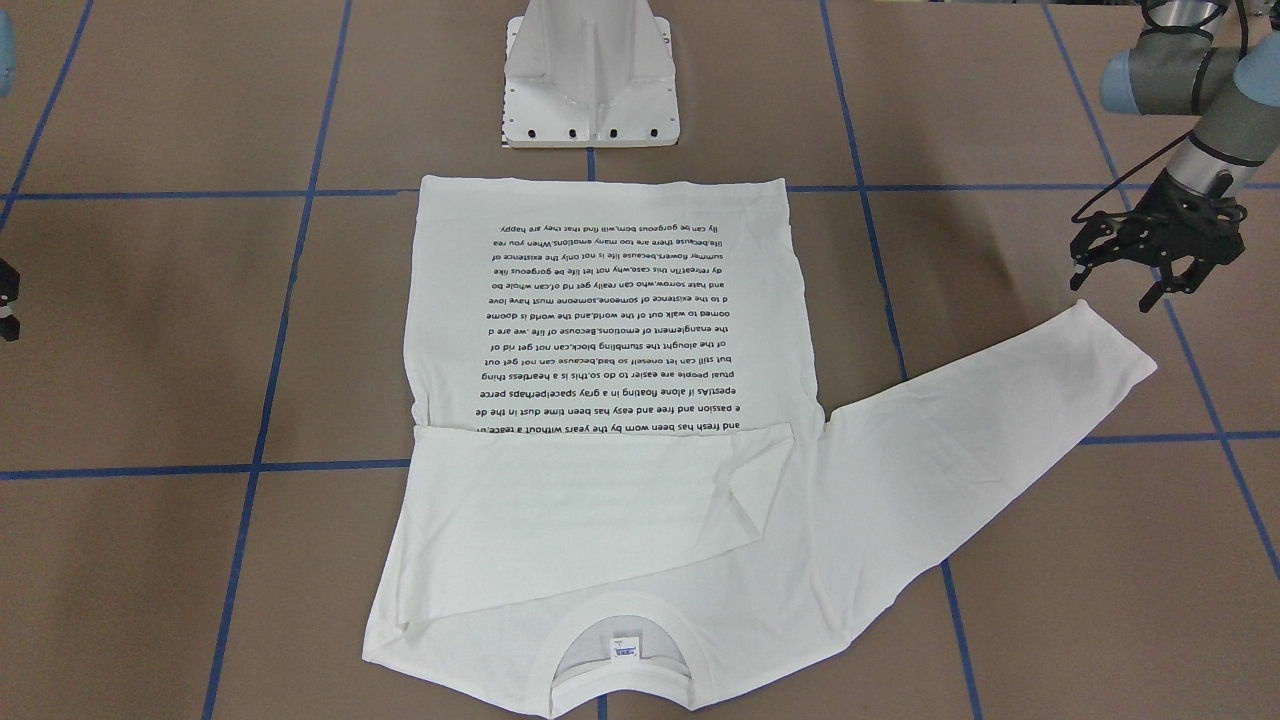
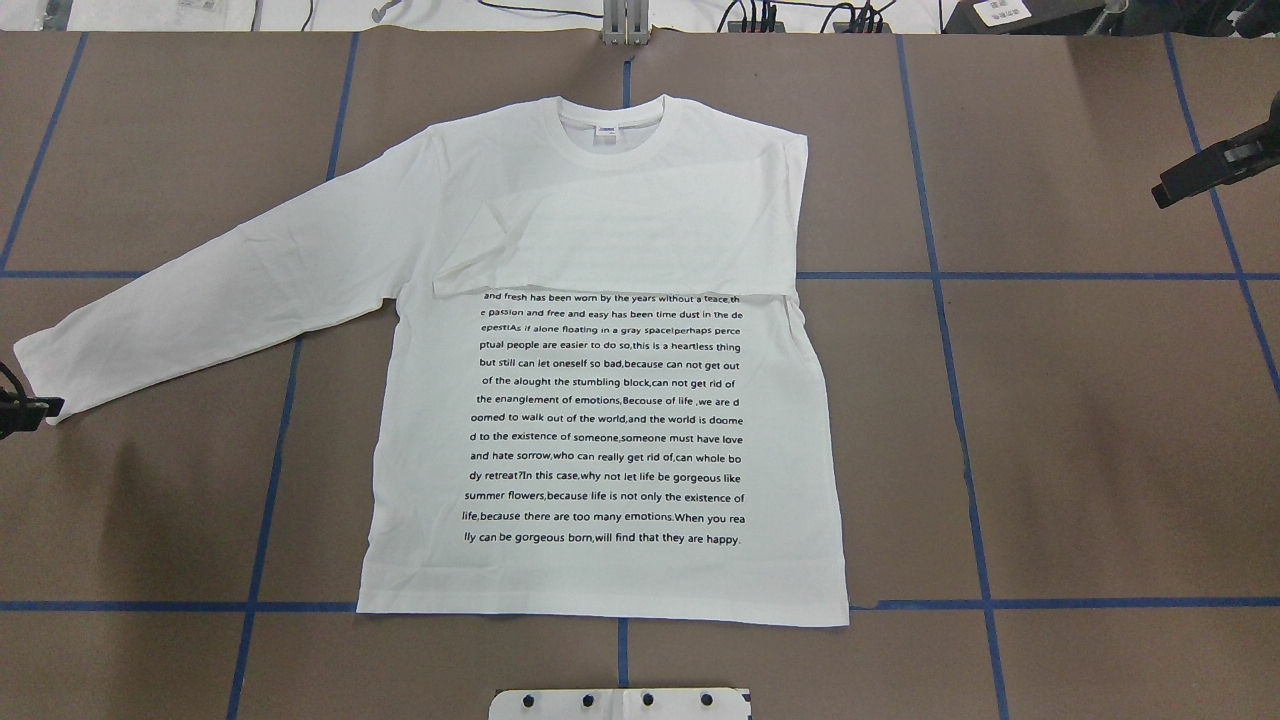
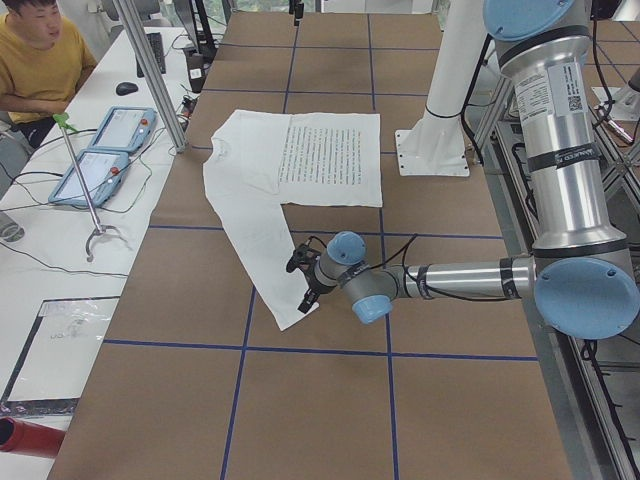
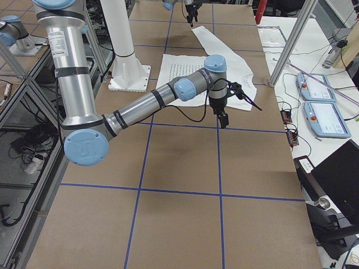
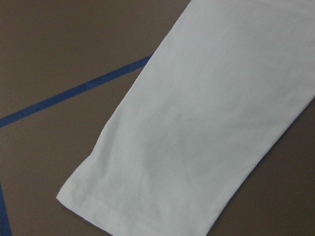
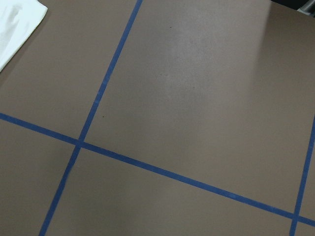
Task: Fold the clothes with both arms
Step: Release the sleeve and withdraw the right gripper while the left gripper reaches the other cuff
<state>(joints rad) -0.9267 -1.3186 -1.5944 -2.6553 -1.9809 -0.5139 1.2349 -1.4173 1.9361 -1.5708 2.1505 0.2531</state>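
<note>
cuff point(image 1: 1105, 350) of the t-shirt point(image 1: 600, 330) lies right of frame; left gripper point(image 1: 1118, 285) hovers wide open, empty. i'd grab both layers near the hem.

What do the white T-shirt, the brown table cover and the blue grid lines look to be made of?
T-shirt: thin matte knit fabric, probably cotton; it lies limp with soft creases and a stitched hem at the cuff.
Table cover: brown matte sheet, like paper or board; exact material unclear.
Grid lines: probably blue adhesive tape; narrow flat strips crossing each other.
</note>
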